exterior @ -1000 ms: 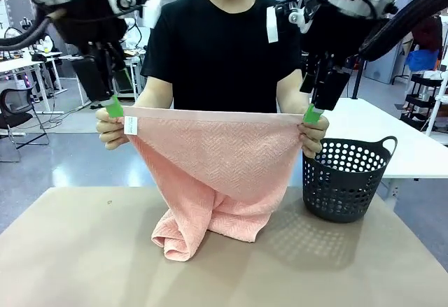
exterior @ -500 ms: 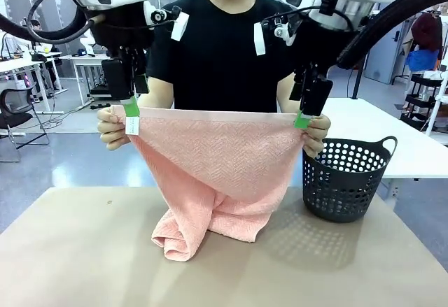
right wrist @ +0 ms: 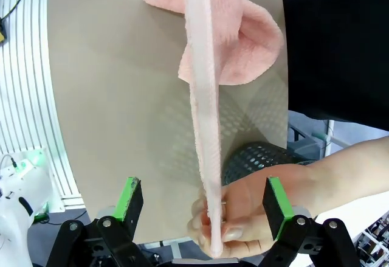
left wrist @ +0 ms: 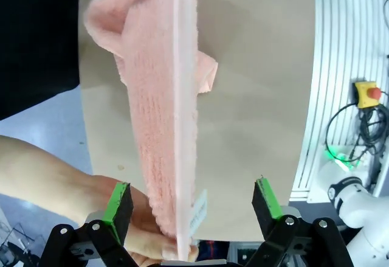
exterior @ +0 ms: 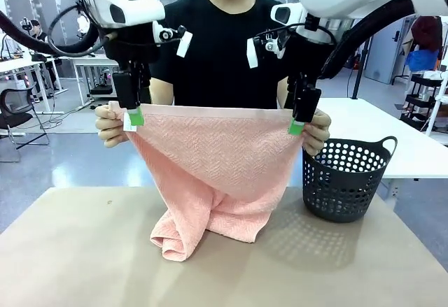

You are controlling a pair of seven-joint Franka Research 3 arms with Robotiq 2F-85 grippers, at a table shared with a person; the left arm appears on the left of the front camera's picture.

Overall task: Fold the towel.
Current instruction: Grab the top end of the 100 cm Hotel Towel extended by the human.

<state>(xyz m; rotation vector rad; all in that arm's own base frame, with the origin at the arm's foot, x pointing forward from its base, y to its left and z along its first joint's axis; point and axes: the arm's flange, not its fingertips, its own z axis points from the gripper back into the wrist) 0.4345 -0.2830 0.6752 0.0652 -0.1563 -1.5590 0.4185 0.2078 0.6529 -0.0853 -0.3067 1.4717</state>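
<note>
Nothing is folded yet, as we read it. The towel (exterior: 217, 160) hangs stretched by its top hem between the person's hand at the left corner (exterior: 110, 125) and the person's hand at the right corner (exterior: 316, 132), and its lower part is bunched on the desk (exterior: 70, 251). The handover looks only half made. The robot has no hold on the cloth, so the grasp, the lay-out and every fold are left to do. Both arms come down from above with their wrists tilted a little off straight down, one over each top corner, just inside the person's hands. The left fingers (left wrist: 120, 201) are spread wide and straddle the hem, one on each side of it. In the left wrist view we see a clear gap to the cloth on the far side, and the white tag (left wrist: 199, 209) sits between them. The right fingers (right wrist: 129, 197) are spread wide too, with the hem edge running between them and the person's thumb and fingertips pinching it there. They grasp nothing. A black perforated basket (exterior: 346, 177) stands on the desk at the robot's right, clear of the towel.
</note>
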